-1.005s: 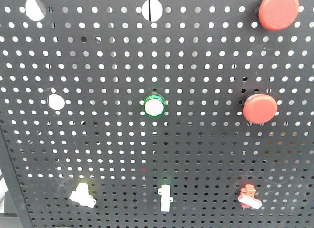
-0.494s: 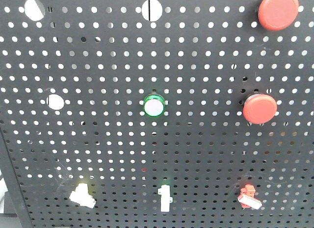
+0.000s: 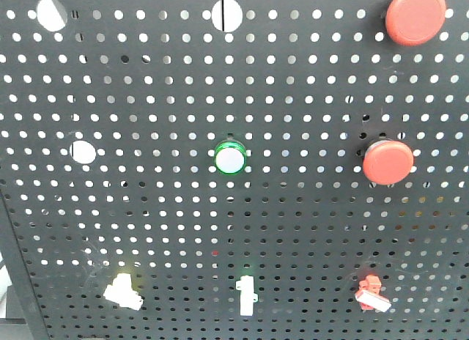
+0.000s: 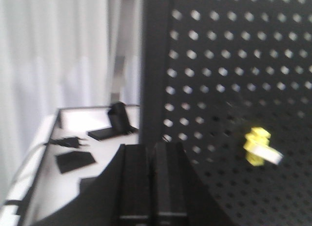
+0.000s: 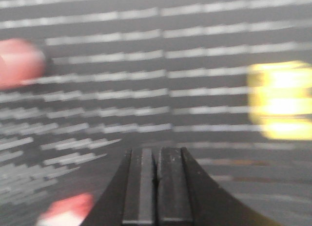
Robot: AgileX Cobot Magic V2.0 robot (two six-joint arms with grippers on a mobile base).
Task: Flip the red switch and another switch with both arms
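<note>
Small white-tipped red switch (image 3: pixel 371 294); left gripper (image 4: pixel 152 149) and right gripper (image 5: pixel 156 153) both clenched, empty.

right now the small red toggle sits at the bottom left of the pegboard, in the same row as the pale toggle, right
No, it is at the bottom right. The front-facing view shows the red switch at the bottom right of the pegboard, in the same row as the pale toggle.

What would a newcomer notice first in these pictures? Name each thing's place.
On the black pegboard, a big red push button fills the top right corner and a second red button sits below it. A green-ringed white button marks the centre; the small red switch sits bottom right.
</note>
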